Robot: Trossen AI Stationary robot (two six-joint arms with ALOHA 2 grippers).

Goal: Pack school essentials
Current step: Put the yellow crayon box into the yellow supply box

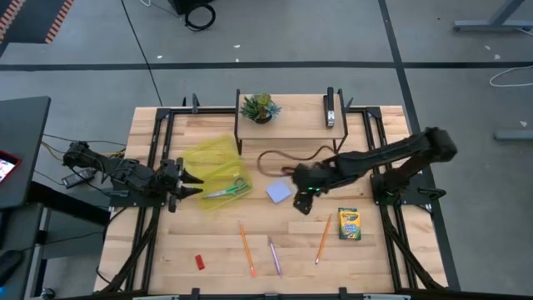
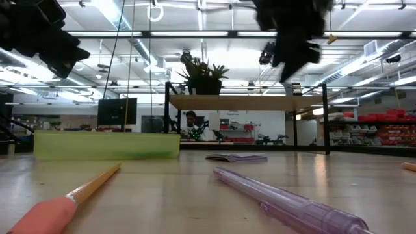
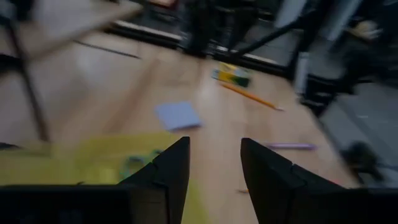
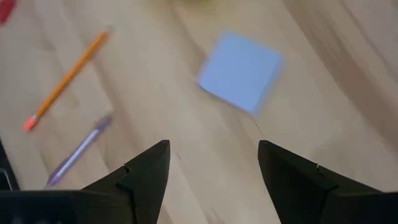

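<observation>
Hovering with open, empty fingers, the right gripper (image 1: 303,202) hung at about four o'clock of the blue notepad (image 1: 280,192) lying flat on the desk (image 1: 375,250). The thin pad could slide instead of lifting. The left gripper (image 1: 191,185) waited open by the yellow pouch (image 1: 212,162).

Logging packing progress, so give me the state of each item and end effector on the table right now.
yellow pouch: lying flat, scissors in it
scissors: in the pouch
blue notepad: loose on table
crayon box: loose, flat
two pencils: loose
purple pen: loose
red eraser: loose
left end effector: open, empty
right end effector: open, empty
</observation>
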